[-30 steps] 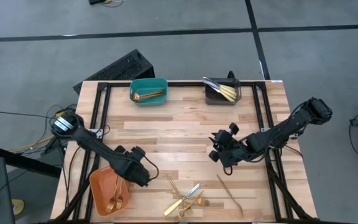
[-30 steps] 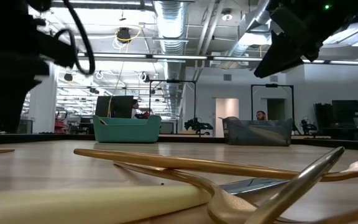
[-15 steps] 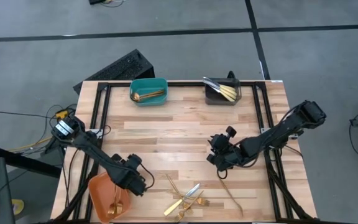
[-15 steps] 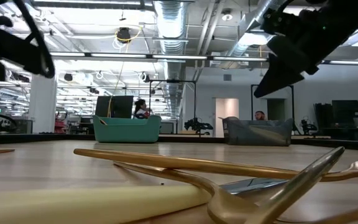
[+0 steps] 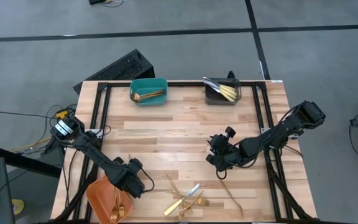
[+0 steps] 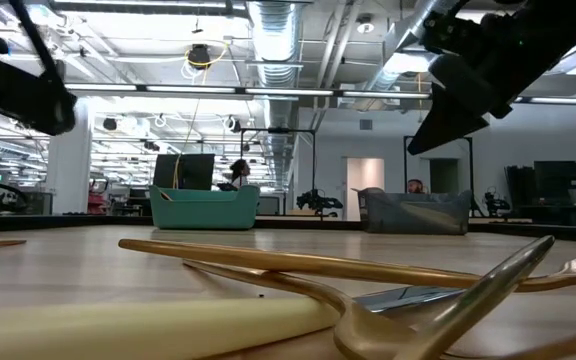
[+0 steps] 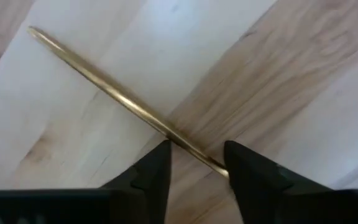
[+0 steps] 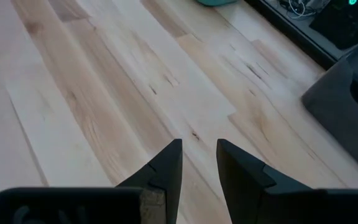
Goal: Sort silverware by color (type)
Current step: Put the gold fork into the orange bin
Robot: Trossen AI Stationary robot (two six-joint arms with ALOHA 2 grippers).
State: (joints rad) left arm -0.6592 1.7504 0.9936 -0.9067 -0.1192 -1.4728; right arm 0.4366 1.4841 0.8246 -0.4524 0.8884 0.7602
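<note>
1. Gold-coloured silverware lies in several places on the pale wooden surface point(image 5: 185, 134): a loose heap of crossed pieces point(image 5: 187, 199) near the front edge, and one slim piece point(image 5: 230, 191) lying alone just to the right of that heap.
2. Seen level with the surface from the low camera, that heap fills the foreground, with a long gold handle point(image 6: 298, 262) lying across the other pieces.
3. Three bins hold more pieces. The teal bin point(image 5: 148, 91) at the back carries a few gold ones, the grey bin point(image 5: 222, 92) beside it holds pale yellow-handled knives with silvery blades, and the orange bin point(image 5: 106, 198) at the front left corner has gold pieces in it.
4. Down at the front left, the left pincer point(image 5: 135, 184) sits low between the orange bin and the heap, right at the bin's edge.
5. From the left wrist camera, its two dark fingers point(image 7: 157, 171) stand moderately apart, one on each side of a thin gold handle point(image 7: 120, 96) that lies on the wood. I cannot tell whether they touch it.
6. Right of centre, the right pincer point(image 5: 219, 155) hangs over bare wood, behind the lone slim piece.
7. From the right wrist camera, its fingers point(image 8: 166, 163) are held to a narrow gap with nothing between them, only boards beneath.
</note>
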